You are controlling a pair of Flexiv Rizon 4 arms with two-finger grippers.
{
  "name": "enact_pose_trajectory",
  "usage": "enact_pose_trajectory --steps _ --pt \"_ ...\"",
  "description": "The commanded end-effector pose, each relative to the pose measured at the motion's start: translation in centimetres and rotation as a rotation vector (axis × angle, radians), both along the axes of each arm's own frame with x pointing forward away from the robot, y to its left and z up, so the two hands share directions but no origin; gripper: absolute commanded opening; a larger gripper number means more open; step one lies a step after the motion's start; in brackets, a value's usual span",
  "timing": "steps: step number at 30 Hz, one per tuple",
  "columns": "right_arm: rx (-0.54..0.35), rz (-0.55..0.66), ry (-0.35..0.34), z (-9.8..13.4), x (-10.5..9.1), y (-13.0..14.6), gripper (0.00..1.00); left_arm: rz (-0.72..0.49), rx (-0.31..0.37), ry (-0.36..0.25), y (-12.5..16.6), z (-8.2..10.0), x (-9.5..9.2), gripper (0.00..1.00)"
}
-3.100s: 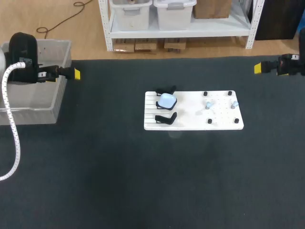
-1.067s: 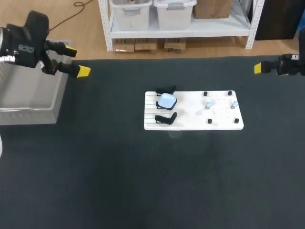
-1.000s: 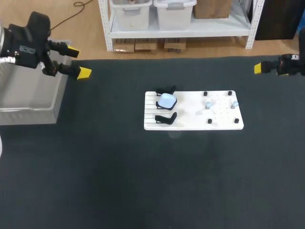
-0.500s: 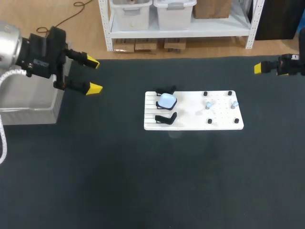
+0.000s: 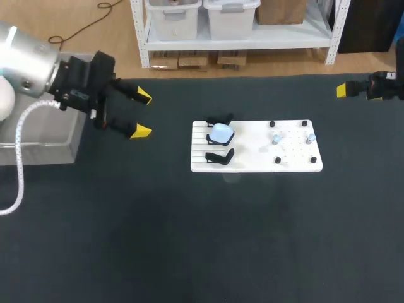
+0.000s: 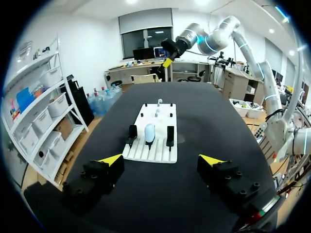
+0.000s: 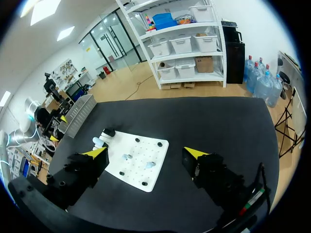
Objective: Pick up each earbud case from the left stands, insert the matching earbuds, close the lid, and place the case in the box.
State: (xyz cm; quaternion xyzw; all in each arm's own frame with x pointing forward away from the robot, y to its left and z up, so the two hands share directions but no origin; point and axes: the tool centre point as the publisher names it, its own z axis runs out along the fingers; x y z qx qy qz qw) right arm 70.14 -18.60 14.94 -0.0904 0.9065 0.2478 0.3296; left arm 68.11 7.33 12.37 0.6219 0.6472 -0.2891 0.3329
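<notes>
A pale blue earbud case (image 5: 221, 132) rests in the middle black stand at the left end of the white board (image 5: 290, 158). The stands on either side of it (image 5: 219, 120) (image 5: 219, 157) hold nothing. Two small earbuds (image 5: 276, 139) (image 5: 310, 136) sit among black pegs on the board's right half. My left gripper (image 5: 142, 113) hangs open to the left of the board, nothing between its fingers. In the left wrist view the case (image 6: 149, 132) lies straight ahead of the open left gripper (image 6: 161, 159). My right gripper (image 7: 146, 152) is open and empty, far back right of the board (image 7: 138, 167).
A grey plastic box (image 5: 38, 136) stands at the table's left edge, behind my left arm. Dark table surface stretches in front of the board and on both sides of it.
My left arm has swung from over the grey box rightwards toward the board, its fingers turning to face the stands. The right arm and everything on the board have stayed still.
</notes>
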Motion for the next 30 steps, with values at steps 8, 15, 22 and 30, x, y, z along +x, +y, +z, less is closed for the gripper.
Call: enact_pose_trajectory --steps 8,15,22,30 --pt "-0.002 -0.001 0.0 0.0 0.0 0.0 1.0 -0.094 -0.041 0.074 -2.1 -1.1 1.1 1.0" --pt "-0.002 -0.001 0.0 0.0 0.0 0.0 1.0 -0.114 -0.083 0.085 -2.8 -1.5 1.0 1.0" --pt "-0.002 -0.001 0.0 0.0 0.0 0.0 1.0 -0.127 -0.112 0.093 -3.5 -2.1 1.0 1.0" --pt "-0.002 -0.001 0.0 0.0 0.0 0.0 1.0 -0.132 -0.109 0.108 -4.5 -3.2 1.6 1.0"
